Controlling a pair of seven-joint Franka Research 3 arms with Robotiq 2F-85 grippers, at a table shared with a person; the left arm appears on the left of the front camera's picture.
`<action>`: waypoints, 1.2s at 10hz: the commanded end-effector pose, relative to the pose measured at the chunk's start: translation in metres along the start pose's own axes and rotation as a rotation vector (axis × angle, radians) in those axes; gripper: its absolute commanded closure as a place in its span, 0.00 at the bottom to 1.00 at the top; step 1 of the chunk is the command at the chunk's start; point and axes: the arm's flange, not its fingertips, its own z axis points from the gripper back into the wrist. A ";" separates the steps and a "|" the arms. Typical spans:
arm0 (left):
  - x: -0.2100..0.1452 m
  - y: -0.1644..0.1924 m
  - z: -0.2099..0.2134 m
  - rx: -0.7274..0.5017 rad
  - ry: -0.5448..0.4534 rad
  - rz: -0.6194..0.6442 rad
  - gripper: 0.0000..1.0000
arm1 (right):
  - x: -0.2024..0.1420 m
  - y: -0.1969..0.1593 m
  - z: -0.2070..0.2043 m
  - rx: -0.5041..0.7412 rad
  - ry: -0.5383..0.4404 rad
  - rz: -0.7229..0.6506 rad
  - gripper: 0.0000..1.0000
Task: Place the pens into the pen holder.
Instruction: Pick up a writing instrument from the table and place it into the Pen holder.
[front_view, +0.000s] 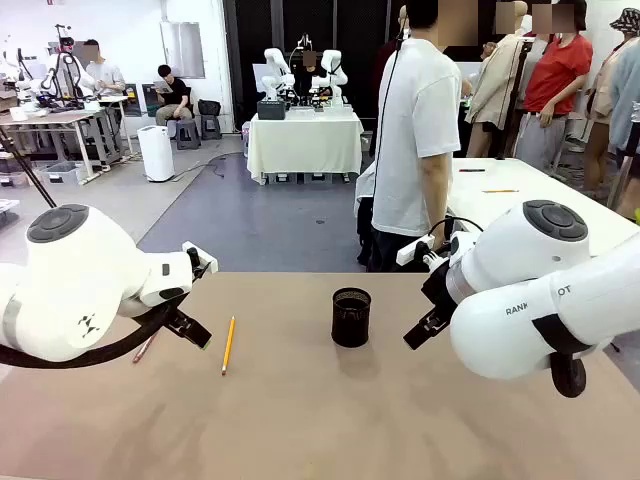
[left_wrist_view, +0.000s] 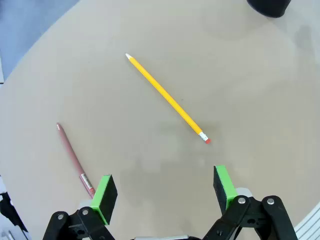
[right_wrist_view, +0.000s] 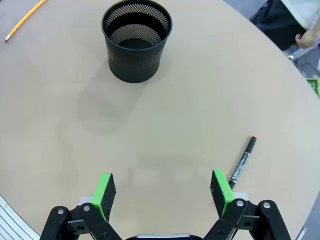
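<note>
The black mesh pen holder stands upright near the table's middle, and looks empty from above in the right wrist view. A yellow-orange pencil lies left of it on the table, ahead of my open left gripper. A dark reddish pencil lies close beside that gripper's left pad. A black marker with a red tip lies just beside the right pad of my open right gripper. Both grippers hover above the table with nothing between their fingers. In the front view the left gripper and right gripper flank the holder.
The tan table has a straight far edge. A person in a white shirt stands behind it at the right, one hand near the edge. My bulky white arms hang over the table's left and right sides.
</note>
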 end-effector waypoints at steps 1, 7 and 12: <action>0.000 0.000 0.000 0.000 0.000 0.000 0.00 | 0.000 0.000 0.000 0.000 0.000 0.000 0.00; 0.000 0.000 0.000 0.000 0.000 0.000 0.00 | 0.000 0.000 0.000 0.000 0.000 0.000 0.00; 0.000 0.000 0.000 0.000 0.000 0.000 0.00 | 0.000 0.000 0.000 0.000 0.000 0.000 0.00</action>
